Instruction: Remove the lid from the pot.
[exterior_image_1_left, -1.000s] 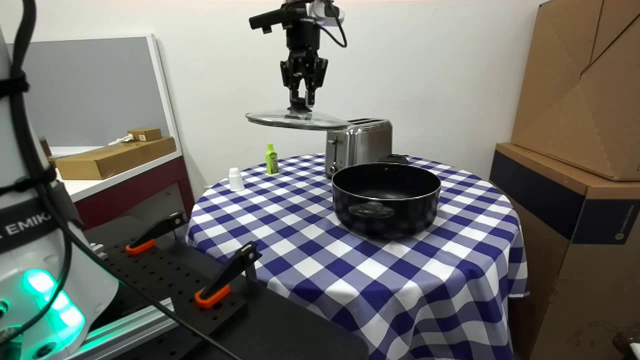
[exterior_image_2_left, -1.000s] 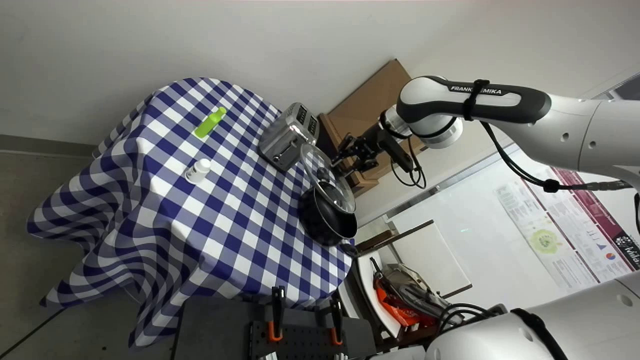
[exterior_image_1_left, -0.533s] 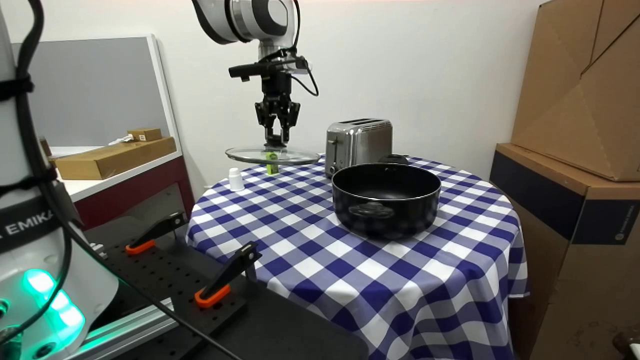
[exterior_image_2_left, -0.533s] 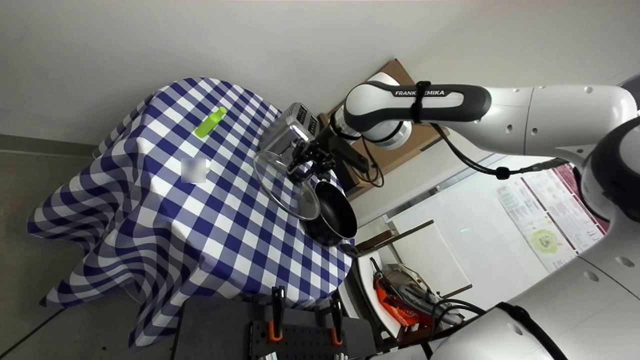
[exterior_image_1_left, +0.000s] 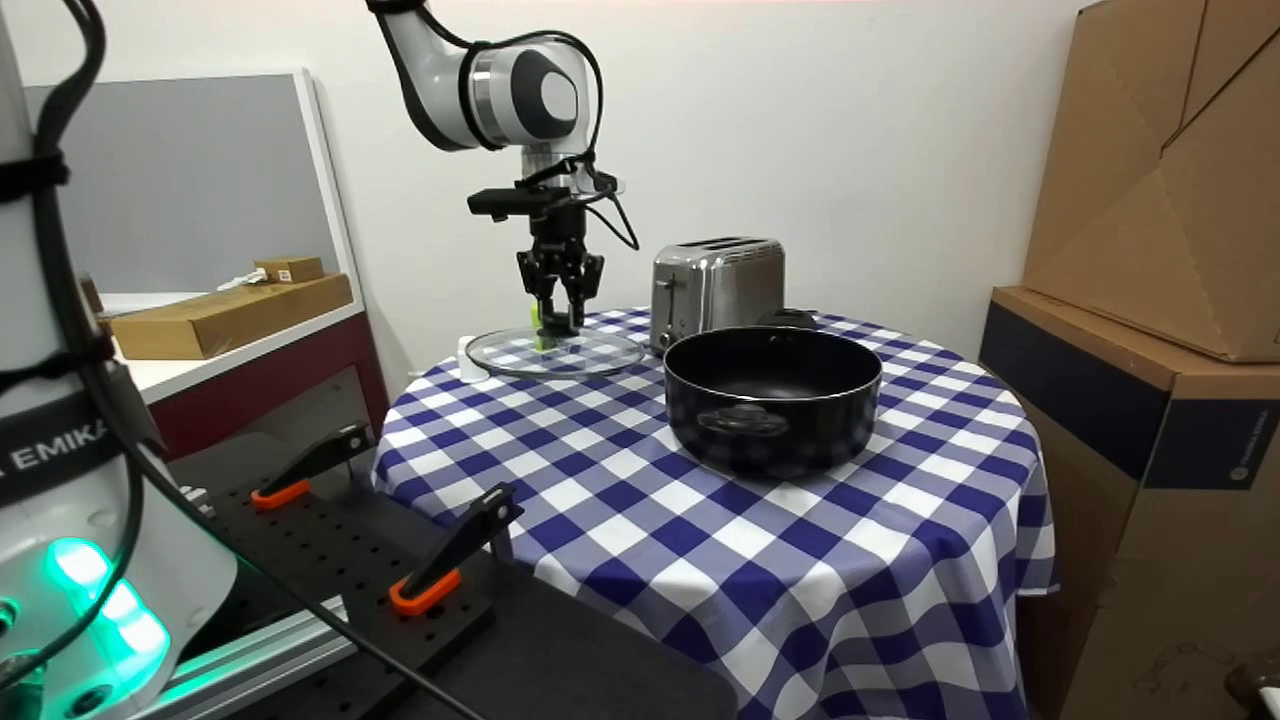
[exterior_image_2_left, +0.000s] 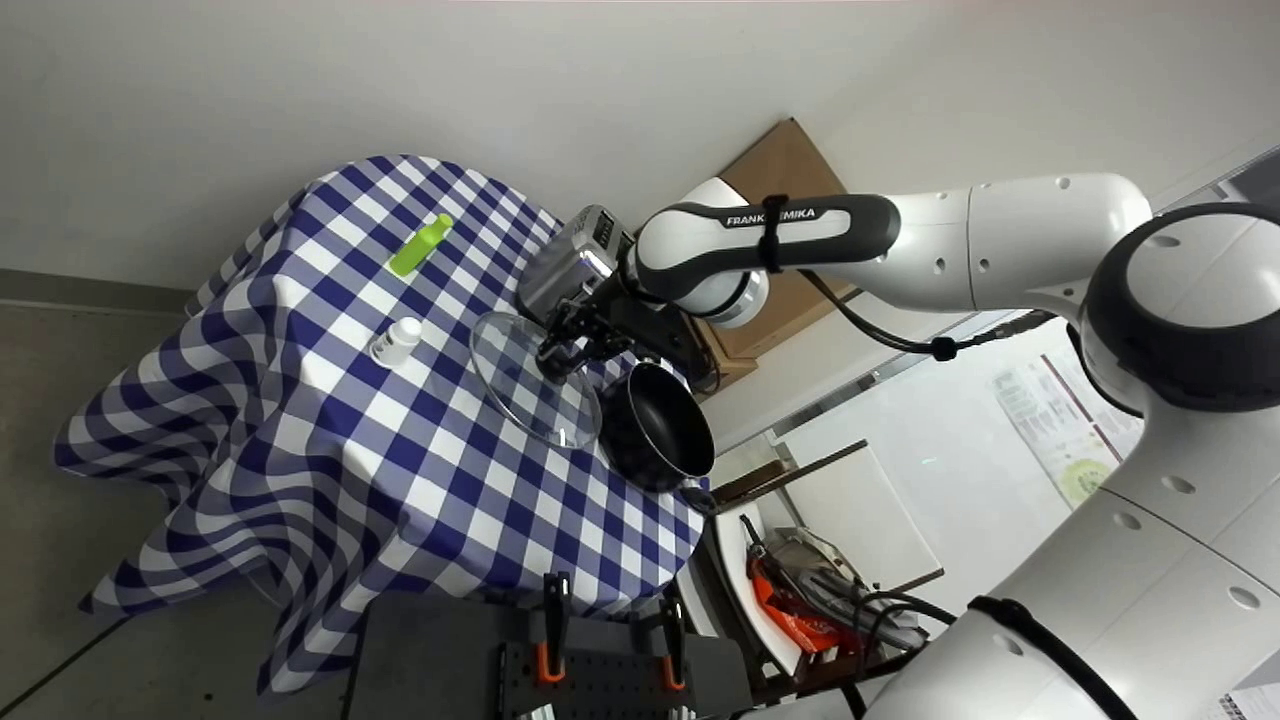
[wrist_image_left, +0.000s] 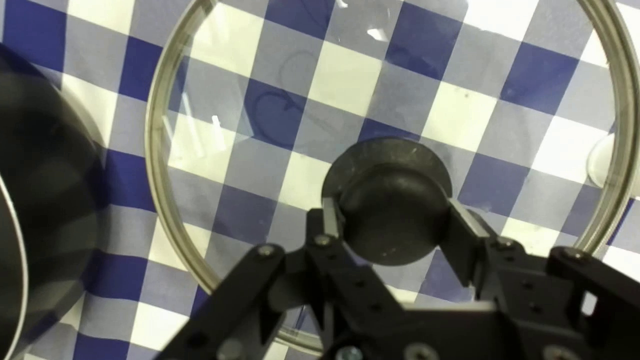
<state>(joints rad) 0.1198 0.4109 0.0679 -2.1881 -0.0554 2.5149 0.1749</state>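
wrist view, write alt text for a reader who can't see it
A black pincer grips the round black knob of a clear round glass lid, over a blue-and-white checked tablecloth. Part of a round black pot shows at the left edge, with tablecloth visible between it and the lid.

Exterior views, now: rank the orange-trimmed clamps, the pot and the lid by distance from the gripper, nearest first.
1. Lid: held at its knob by the gripper.
2. Pot: on the table, right of the gripper in both exterior views.
3. Clamps: below the gripper in both exterior views, on the black bench.
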